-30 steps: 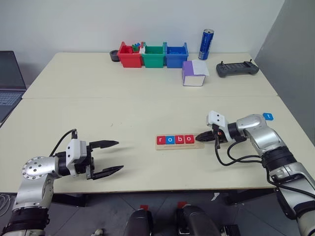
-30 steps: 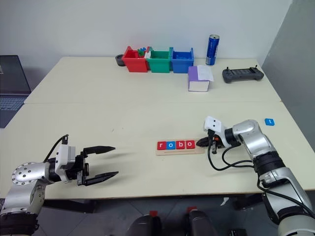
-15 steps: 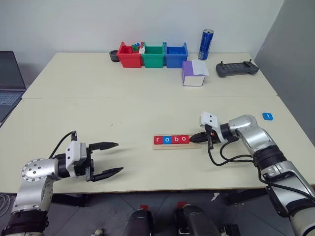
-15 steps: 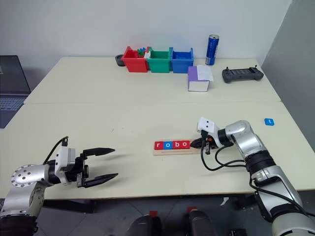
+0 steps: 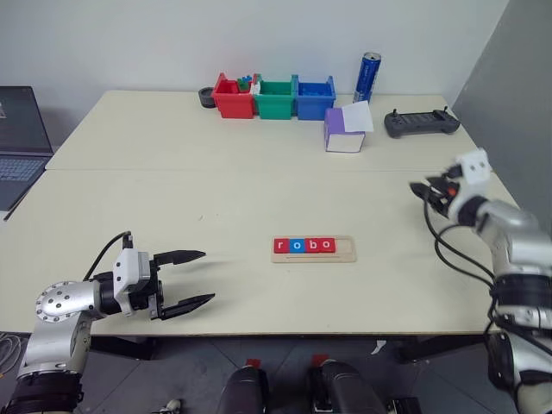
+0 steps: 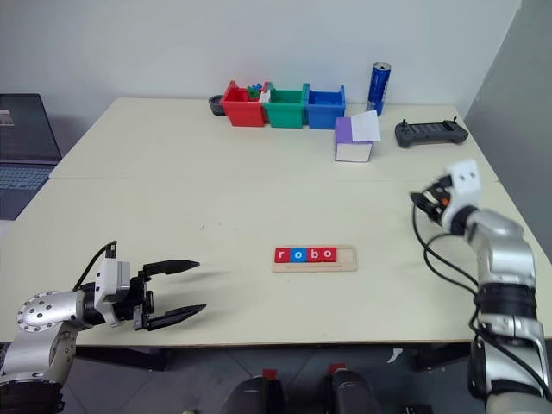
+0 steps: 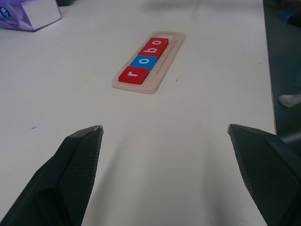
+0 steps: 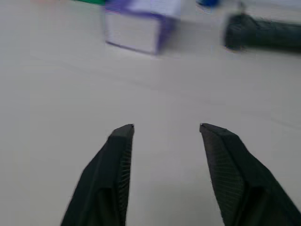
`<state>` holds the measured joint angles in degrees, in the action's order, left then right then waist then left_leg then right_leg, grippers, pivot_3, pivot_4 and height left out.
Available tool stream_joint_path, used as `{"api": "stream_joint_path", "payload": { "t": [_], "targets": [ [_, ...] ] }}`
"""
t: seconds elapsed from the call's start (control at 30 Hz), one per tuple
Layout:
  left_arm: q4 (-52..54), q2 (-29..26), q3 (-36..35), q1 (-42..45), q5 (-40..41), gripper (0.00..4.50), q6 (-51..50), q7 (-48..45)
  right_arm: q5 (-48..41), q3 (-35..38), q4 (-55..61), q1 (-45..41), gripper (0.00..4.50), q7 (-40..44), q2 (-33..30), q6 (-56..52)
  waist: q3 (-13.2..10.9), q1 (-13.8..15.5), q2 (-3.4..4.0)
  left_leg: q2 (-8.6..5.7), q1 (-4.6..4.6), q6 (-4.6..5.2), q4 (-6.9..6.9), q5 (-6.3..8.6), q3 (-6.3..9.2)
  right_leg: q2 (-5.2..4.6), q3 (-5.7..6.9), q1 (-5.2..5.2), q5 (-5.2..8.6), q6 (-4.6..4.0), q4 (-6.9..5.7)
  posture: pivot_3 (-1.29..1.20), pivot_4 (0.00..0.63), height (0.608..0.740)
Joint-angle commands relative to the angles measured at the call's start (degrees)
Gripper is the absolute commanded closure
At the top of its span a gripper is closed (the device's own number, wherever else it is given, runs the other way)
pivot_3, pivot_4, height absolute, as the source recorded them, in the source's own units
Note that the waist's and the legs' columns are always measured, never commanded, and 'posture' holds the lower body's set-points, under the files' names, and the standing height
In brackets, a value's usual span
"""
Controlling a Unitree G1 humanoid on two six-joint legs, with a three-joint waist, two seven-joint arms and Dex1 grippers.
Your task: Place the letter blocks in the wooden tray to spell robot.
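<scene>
Head views: the wooden tray lies mid-bench with four letter blocks reading r-o-b-o, the last slot at its right end bare. The right tool hangs over the bench's right side, well apart from the tray; the left tool hovers near the front edge, fingers spread wide.

Left wrist view: tray and blocks lie ahead between splayed, empty fingers.

Right wrist view: fingers apart, nothing held – purple-and-white box beyond.

Judgement: fetch the "t", lower it flat and square into the bare slot – without nudging its neighbours.
</scene>
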<state>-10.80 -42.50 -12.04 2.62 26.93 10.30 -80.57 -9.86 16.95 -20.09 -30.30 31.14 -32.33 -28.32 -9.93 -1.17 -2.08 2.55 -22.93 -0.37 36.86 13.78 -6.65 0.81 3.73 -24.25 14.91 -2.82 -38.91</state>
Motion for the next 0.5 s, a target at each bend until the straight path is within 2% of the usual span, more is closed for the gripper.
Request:
{"api": "stream_joint_path", "payload": {
  "t": [0.03,0.1,0.3,0.5],
  "targets": [
    [0.48,-0.07,0.41,1.30,0.56,0.00,0.02,-0.78,1.09,4.06,-1.22,0.00,0.84,-8.44,-0.89,2.88,-0.06,-0.32,0.11,0.00,0.01,0.00,0.01,0.00,-0.02,0.00,-0.02,-0.01,0.00,0.00,-0.02,0.00,0.150,0.740],
    [-0.57,-0.15,0.97,2.43,0.23,0.00,0.08,-1.21,1.33,4.21,-4.84,-1.10,0.09,-10.51,-1.33,3.89,-0.06,-0.82,0.13,0.01,0.06,0.00,0.02,-0.01,-0.07,0.01,-0.07,-0.03,-0.01,0.01,-0.08,0.00,0.150,0.740],
    [-1.95,-0.02,1.66,4.67,-0.08,0.00,0.21,-1.72,2.59,3.62,-16.88,-6.16,0.04,-14.33,-2.64,6.93,-0.06,-1.27,0.13,0.11,0.16,-0.08,-0.08,-0.07,-0.06,0.15,-0.06,-0.01,-0.01,0.01,-0.13,0.00,0.150,0.740],
    [-2.00,0.02,1.98,4.78,-0.09,0.00,0.29,-2.32,3.54,2.05,-31.33,-11.92,0.04,-14.61,-3.81,13.73,-0.06,-1.12,0.13,0.04,0.08,-0.08,-0.10,-0.06,-0.08,0.11,-0.11,-0.01,0.00,0.01,-0.03,0.00,0.150,0.740]
  ]
}}
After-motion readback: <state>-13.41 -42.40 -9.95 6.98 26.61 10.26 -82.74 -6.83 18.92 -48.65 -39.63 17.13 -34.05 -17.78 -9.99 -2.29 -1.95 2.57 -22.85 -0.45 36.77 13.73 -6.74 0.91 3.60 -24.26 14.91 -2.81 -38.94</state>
